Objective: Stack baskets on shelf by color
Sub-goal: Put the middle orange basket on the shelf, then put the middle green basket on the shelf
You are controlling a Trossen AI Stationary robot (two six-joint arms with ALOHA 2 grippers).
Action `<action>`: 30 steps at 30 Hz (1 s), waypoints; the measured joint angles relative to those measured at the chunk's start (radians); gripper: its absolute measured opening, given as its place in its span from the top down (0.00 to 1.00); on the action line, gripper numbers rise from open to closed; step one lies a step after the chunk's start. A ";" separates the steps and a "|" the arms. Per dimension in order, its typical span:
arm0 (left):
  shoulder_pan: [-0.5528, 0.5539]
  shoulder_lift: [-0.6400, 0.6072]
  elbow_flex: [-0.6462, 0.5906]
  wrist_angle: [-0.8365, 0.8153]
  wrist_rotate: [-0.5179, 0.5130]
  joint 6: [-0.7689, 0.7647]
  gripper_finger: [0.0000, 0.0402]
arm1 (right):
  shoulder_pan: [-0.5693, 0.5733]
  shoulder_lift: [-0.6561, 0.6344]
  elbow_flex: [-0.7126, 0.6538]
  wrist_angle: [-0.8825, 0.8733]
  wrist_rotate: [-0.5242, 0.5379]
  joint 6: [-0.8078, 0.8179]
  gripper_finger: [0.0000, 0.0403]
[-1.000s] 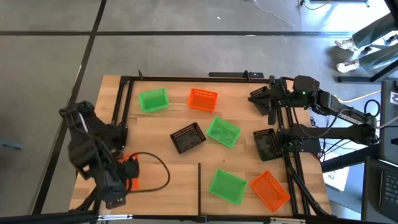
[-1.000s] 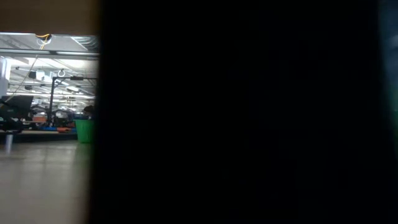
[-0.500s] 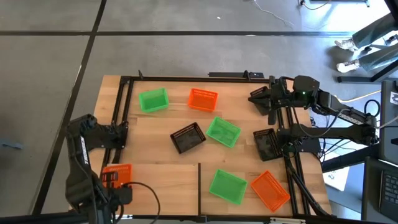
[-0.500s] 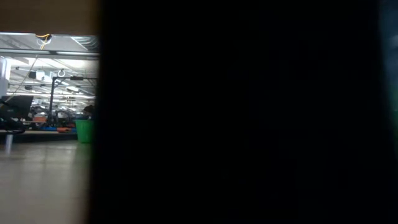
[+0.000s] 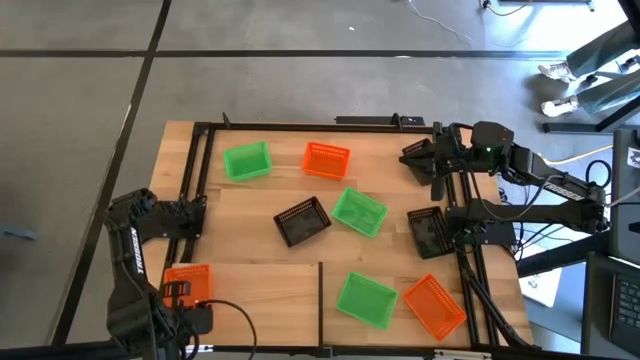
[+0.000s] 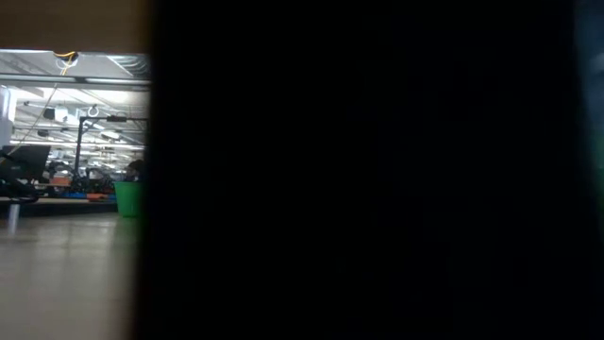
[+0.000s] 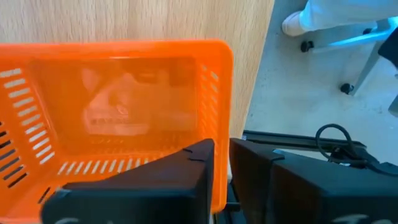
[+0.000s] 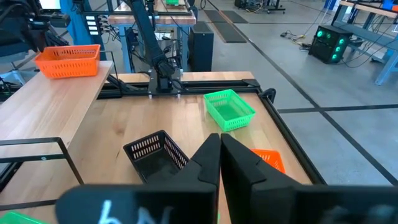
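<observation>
While parked at the near left corner of the bench (image 5: 250,205), straddles one wall of an orange basket (image 5: 187,280) with the left gripper (image 7: 222,149); cannot tell whether clamped on that wall or already letting go. Sits flat, that basket, on the shelf (image 5: 270,300), at its left end and well left of the dark divider (image 5: 320,300). Looks like the placing step for the first orange one, at or near release.

Waits over the far right of the bench with the right gripper (image 8: 219,155), closed and empty.

Next, probably: let go fully, lift straight up clear of the rim so as not to drag the basket along, then reach for another orange basket. Choice of two: one by the far edge (image 5: 326,158), one near right (image 5: 434,305), just beside a green basket (image 5: 365,298). Calls for nesting it squarely into the one already placed.

Shows nothing useful at bench level, being blocked by something dark.
</observation>
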 joint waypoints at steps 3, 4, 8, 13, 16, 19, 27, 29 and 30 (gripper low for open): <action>0.000 0.000 0.000 0.000 0.000 0.004 0.85 | 0.000 0.000 0.000 0.000 0.000 0.000 0.97; 0.000 0.000 0.000 0.000 0.000 0.003 0.84 | 0.000 0.000 0.000 0.000 0.000 0.000 0.97; 0.001 0.000 0.000 0.000 0.025 -0.002 0.82 | 0.000 0.000 0.000 0.000 0.000 0.000 0.97; 0.002 0.000 0.000 0.000 0.025 -0.111 0.84 | 0.000 0.000 0.000 0.000 -0.001 0.058 0.97; 0.002 0.000 0.000 -0.001 0.018 -0.184 0.84 | 0.000 0.000 0.000 0.000 0.000 0.137 0.97; 0.002 -0.007 0.000 -0.006 -0.015 -0.247 0.84 | 0.000 0.000 0.000 0.001 -0.001 0.207 0.97; -0.001 -0.092 0.000 -0.035 -0.320 -0.399 0.84 | 0.001 -0.001 0.005 0.054 0.000 0.278 0.97; -0.007 -0.120 0.000 -0.056 -0.459 -0.422 0.84 | 0.002 0.002 0.025 0.048 0.000 0.258 0.97; -0.010 -0.131 0.000 -0.066 -0.528 -0.421 0.84 | 0.002 0.007 0.037 0.043 0.001 0.257 0.97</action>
